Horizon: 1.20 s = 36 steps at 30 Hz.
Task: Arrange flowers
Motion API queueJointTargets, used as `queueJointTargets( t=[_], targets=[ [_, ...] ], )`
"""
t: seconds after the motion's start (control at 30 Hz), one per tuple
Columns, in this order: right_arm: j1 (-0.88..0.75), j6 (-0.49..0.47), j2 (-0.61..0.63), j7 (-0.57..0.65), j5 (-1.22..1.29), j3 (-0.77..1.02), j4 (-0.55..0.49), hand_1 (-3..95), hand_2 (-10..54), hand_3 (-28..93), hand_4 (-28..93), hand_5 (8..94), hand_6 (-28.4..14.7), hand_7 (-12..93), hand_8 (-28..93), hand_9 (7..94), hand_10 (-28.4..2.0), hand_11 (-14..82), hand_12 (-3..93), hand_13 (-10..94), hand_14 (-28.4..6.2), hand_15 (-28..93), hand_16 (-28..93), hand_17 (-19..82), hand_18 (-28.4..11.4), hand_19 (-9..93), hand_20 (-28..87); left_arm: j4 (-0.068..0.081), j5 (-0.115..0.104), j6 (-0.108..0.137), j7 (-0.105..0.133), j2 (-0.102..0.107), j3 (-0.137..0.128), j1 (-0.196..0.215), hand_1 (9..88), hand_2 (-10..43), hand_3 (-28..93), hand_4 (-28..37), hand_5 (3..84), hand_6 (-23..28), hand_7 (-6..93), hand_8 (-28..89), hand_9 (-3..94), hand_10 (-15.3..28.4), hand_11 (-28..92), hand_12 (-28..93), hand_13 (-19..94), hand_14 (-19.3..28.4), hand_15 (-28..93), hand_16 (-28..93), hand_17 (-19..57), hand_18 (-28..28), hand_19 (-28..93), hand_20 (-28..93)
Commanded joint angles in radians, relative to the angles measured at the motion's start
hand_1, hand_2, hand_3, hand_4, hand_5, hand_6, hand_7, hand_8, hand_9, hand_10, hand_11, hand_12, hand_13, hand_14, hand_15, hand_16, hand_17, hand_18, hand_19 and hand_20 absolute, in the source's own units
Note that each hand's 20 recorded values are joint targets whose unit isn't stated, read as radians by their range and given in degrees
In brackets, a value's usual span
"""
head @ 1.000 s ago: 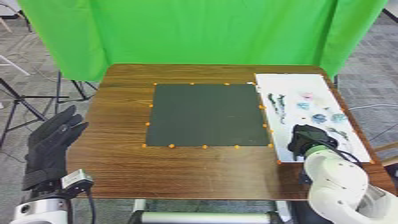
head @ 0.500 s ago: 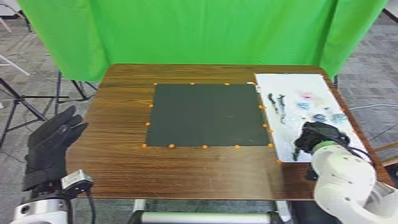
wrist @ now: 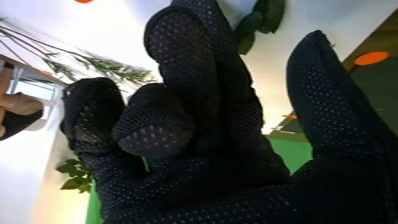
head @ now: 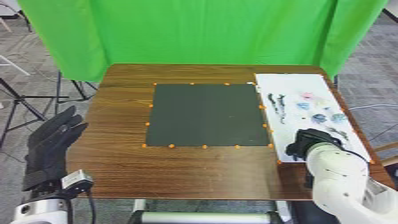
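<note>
Black left hand [head: 50, 144]: well left of the mat, beyond the table's edge; its fingers are extended, thumb apart, and it grasps nothing.
Table [head: 195, 172]: brown wood around the mat; for me the near strip gives room to turn a hand.
Mat [head: 209, 115]: dark, with orange dots [head: 171, 146] along its border. Probably the flowers must come here; all that I see lie to its right. So the step in hand, I judge, is to pick a first one.
White sheet [head: 290, 82]: just beside the mat, on its right.
Stems [head: 282, 108]: two dark ones, nearest to the mat's right border.
Pink flower [head: 307, 95]: right of the mat, beyond the stems.
Right hand [head: 311, 137]: right of the mat's near corner, above the sheet; some fingers are bent loosely, the thumb is apart, nothing is grasped. The next move asks to close on one stem, then lift and carry left.
Blue flowers [head: 319, 118]: farther right of the mat; neighbours are close, so a wide grasp could drag two.
Sprig [head: 338, 132]: right of the mat, near the table's right edge; little margin there, so better to approach from the mat's side.
</note>
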Motion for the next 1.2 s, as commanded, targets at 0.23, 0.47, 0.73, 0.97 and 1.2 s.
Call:
queueJointTargets(
  t=[0.23, 0.47, 0.73, 0.97, 1.2],
  targets=[
    [0.028, -0.101, -0.029, 0.030, -0.009, -0.112, 0.071, 30.2, 1.8, 70, -20, 78.8, -10.0, 27, -3, 79.9, -18.2, 47.8, 28.7, 80, -8.4, 78, 26, 53, -23.4, 93, 23, -0.007, 0.018, -0.010, -0.023, -0.020, -0.009, 0.006, 25.8, 5.3, 83, -19.9, 39.0, 9.8, 16.0, -11, 32.6, 19.0, 35, 6, 21, 25.9, 61, -17, -9.6, 20.8, 58, 1],
    [0.007, -0.085, -0.060, 0.018, 0.019, -0.113, 0.111, 31.2, 1.5, 72, -20, 79.1, -9.0, 29, -4, 80.3, -17.5, 49.3, 28.8, 80, -7.9, 79, 26, 53, -23.2, 93, 24, -0.009, 0.016, -0.011, -0.027, -0.023, -0.016, 0.014, 25.8, 5.3, 83, -19.9, 39.1, 9.9, 16.0, -11, 32.6, 19.0, 35, 6, 21, 25.9, 61, -17, -9.6, 20.8, 58, 1],
    [-0.002, -0.069, -0.062, 0.027, 0.006, -0.128, 0.159, 38.3, 2.2, 76, -24, 78.2, -7.5, 32, 8, 80.5, -16.6, 50.8, 28.9, 81, -7.3, 79, 25, 53, -22.7, 93, 26, -0.010, 0.024, -0.014, -0.034, -0.028, -0.016, 0.005, 25.8, 5.4, 83, -19.9, 39.1, 9.8, 16.1, -11, 32.6, 19.0, 35, 6, 21, 25.8, 61, -17, -9.6, 20.7, 58, 1],
    [-0.015, -0.056, -0.051, 0.013, -0.016, -0.131, 0.172, 49.0, 1.1, 74, -26, 77.6, -6.0, 32, 22, 80.8, -16.0, 51.1, 28.6, 81, -6.6, 79, 25, 54, -21.7, 93, 26, -0.011, 0.026, -0.016, -0.038, -0.032, -0.016, 0.006, 25.8, 5.6, 83, -20.1, 39.0, 9.8, 16.1, -11, 32.6, 18.9, 35, 5, 21, 25.9, 61, -17, -9.6, 20.8, 58, 1],
    [-0.034, 0.028, -0.001, -0.054, -0.122, -0.135, 0.157, 52.1, 1.7, 74, -28, 77.0, -5.1, 34, 23, 80.8, -15.5, 52.6, 28.7, 82, -5.7, 80, 25, 54, -20.9, 93, 27, -0.012, 0.029, -0.016, -0.041, -0.039, -0.017, 0.008, 25.7, 5.6, 83, -20.1, 39.1, 9.9, 16.0, -11, 32.5, 18.9, 35, 5, 21, 25.9, 61, -17, -9.6, 20.8, 58, 1]
  ],
)
